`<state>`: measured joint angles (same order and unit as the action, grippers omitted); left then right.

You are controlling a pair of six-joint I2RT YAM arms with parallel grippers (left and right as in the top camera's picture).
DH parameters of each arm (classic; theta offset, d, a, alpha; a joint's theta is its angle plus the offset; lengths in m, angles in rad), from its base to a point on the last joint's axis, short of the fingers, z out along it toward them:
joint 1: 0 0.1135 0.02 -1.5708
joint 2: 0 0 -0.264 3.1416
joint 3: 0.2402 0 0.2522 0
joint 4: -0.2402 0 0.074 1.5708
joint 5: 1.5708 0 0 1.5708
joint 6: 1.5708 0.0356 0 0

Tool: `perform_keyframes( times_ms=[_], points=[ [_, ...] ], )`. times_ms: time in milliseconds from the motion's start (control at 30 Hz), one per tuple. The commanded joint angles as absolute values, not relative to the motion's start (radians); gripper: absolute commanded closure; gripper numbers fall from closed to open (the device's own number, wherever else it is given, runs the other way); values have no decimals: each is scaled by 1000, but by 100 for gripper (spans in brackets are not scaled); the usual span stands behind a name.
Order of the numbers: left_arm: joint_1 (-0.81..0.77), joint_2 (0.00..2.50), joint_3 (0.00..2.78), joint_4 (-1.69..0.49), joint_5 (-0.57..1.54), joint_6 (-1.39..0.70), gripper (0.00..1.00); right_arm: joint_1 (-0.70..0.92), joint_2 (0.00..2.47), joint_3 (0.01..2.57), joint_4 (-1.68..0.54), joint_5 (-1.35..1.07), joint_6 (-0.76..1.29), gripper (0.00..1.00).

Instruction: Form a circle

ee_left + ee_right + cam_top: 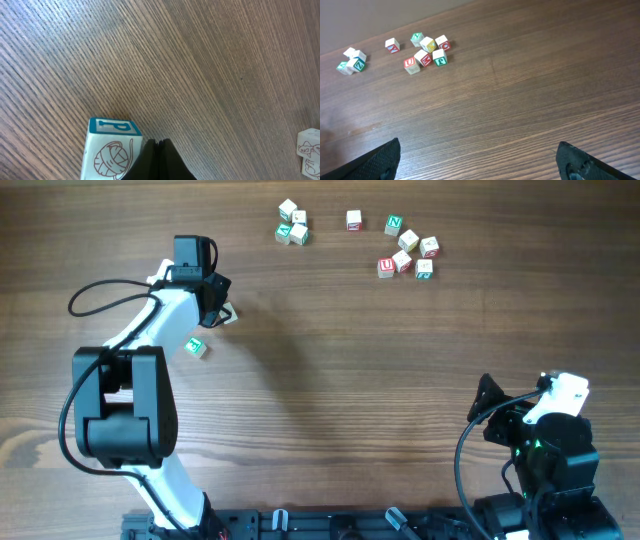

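Note:
The circle (291, 226) is a tight clump of four pale letter cubes at the far middle of the table, one with green print; it also shows as the circle (351, 59) at the far left of the right wrist view. My left gripper (219, 308) is shut on nothing, low over the table at the left. In the left wrist view the left gripper (159, 149) has its fingers pressed together, and a cube with a blue P and a yarn-ball drawing (112, 150) sits right against their left side. My right gripper (477, 145) stands wide open over bare wood at the near right (482, 412).
A loose cube with green print (195, 347) lies just below the left gripper. A second pale cube (310, 149) shows at the left wrist view's right edge. Several scattered letter cubes (405, 250) lie at the far right, with one alone (353, 219).

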<state>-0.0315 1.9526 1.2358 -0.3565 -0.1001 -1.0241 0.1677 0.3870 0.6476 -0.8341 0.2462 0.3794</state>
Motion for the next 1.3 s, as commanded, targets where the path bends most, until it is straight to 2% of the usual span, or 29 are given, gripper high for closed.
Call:
perform_keyframes(
  times_ms=[0,1267],
  points=[
    [-30,1965,1253,-361,-102,-1034,95,169,391,643,-832,237,369,0],
    [-30,1965,1253,-381,-98,-1056,96,169,391,643,-832,237,369,0]
  ],
)
